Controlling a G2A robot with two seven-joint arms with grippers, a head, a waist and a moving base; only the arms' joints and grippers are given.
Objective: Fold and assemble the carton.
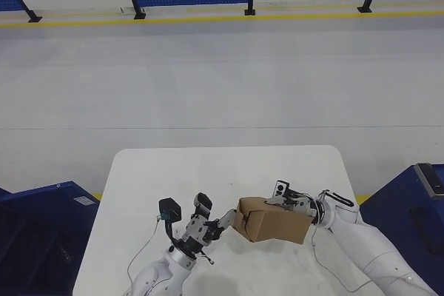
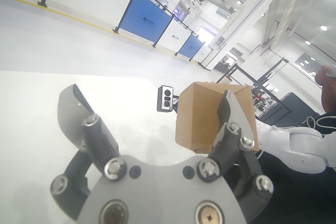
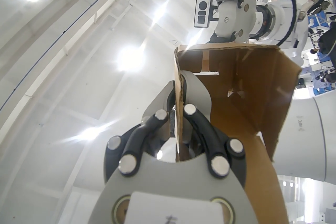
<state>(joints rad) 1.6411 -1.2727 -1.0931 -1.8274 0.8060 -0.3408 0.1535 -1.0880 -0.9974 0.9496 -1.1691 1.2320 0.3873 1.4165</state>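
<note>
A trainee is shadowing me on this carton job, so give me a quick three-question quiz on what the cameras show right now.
1. True or false: the left claw is shut on the carton.
2. Which claw grips a carton wall? A) left claw B) right claw C) neither
3. Fill in: the gripping claw has one finger inside the carton wall and the other ___ it.

Key
1. False: it is open, beside the carton's end.
2. B
3. outside
</note>
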